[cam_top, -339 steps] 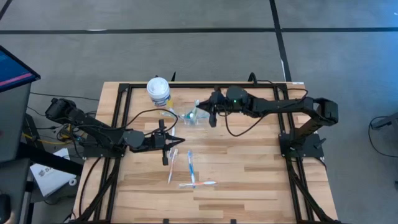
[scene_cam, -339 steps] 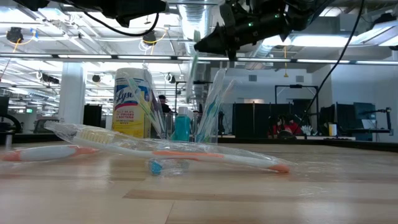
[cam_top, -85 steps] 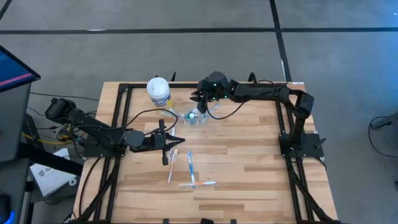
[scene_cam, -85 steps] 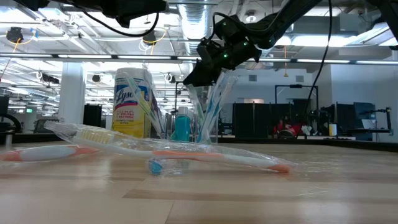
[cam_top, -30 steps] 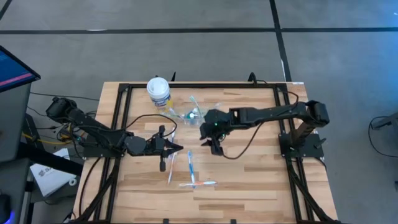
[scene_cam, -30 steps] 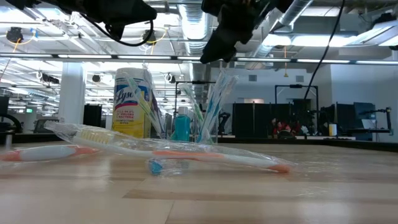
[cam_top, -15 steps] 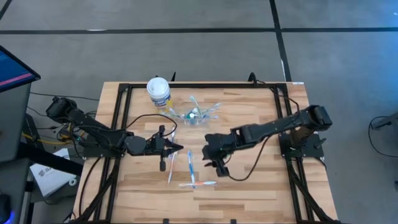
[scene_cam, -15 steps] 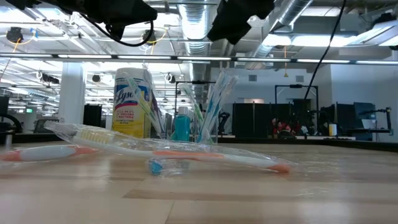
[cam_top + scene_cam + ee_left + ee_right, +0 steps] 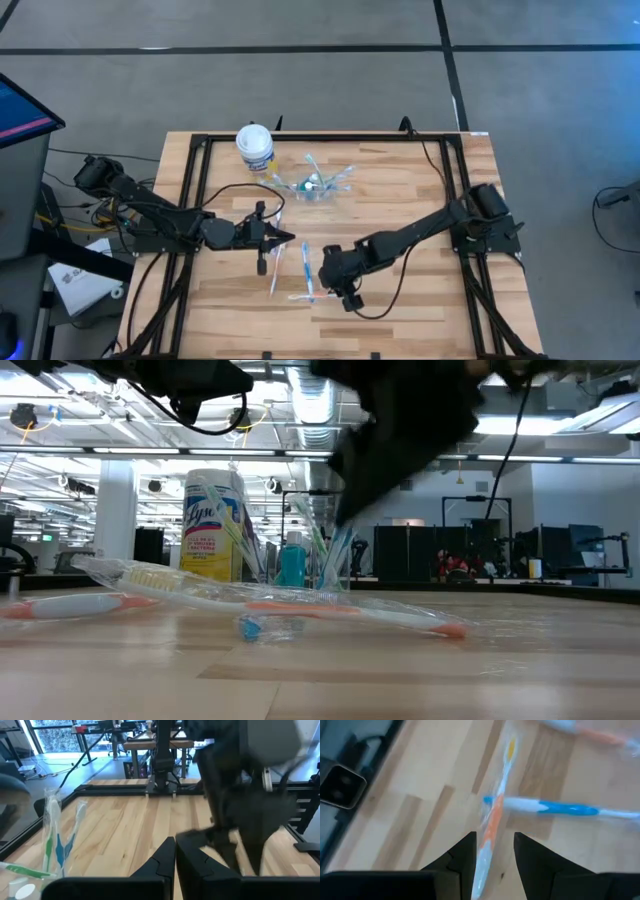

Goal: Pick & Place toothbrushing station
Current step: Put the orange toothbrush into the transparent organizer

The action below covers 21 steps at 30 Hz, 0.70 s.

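A clear cup [image 9: 312,187] stands at the table's far middle with several toothbrushes fanned out of it and a small blue tube [image 9: 291,561] inside. Three loose toothbrushes lie near the table's middle: a white one [image 9: 275,268], a blue one [image 9: 306,265] and a wrapped orange-and-white one [image 9: 492,825], which the blue one [image 9: 555,808] crosses. My right gripper [image 9: 337,287] hangs open just above the wrapped one, a finger on either side of it [image 9: 493,840]. My left gripper [image 9: 284,238] waits shut left of the middle [image 9: 175,851], above the table.
A yellow canister with a white lid [image 9: 255,147] stands at the far left, beside the cup. A black frame [image 9: 197,200] runs along the table's edges. Bare wood [image 9: 420,300] lies to the right of the loose toothbrushes.
My right gripper has travelled from the table's middle toward the near edge and come down over the loose toothbrushes, its arm now stretching across the table. The cup and the loose toothbrushes have stayed where they were, but the toothbrush my right gripper held over the cup is now in it.
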Available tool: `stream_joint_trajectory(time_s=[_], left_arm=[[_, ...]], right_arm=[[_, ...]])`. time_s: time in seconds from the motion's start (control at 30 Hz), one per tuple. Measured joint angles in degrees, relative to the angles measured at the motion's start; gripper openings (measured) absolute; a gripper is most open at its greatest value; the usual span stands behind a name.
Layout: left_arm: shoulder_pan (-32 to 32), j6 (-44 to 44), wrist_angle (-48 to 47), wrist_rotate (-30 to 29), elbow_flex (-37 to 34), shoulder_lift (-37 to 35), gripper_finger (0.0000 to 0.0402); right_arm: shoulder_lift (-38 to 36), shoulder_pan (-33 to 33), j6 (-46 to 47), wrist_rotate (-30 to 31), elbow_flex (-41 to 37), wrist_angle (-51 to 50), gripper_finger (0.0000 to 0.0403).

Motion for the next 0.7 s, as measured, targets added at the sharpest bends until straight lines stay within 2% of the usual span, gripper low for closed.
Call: stream_joint_trajectory(time_s=[0.33,0.7], left_arm=[[0.00,0.00,0.07,0.00,0.00,0.00,0.0008],[0.00,0.00,0.07,-0.02,0.00,0.00,0.0008]], right_arm=[[5.15,1.34,5.46,0.13,-0.20,-1.76,0.0120],[4.77,4.13,8.91,3.37,-0.20,-3.84,0.0120]])
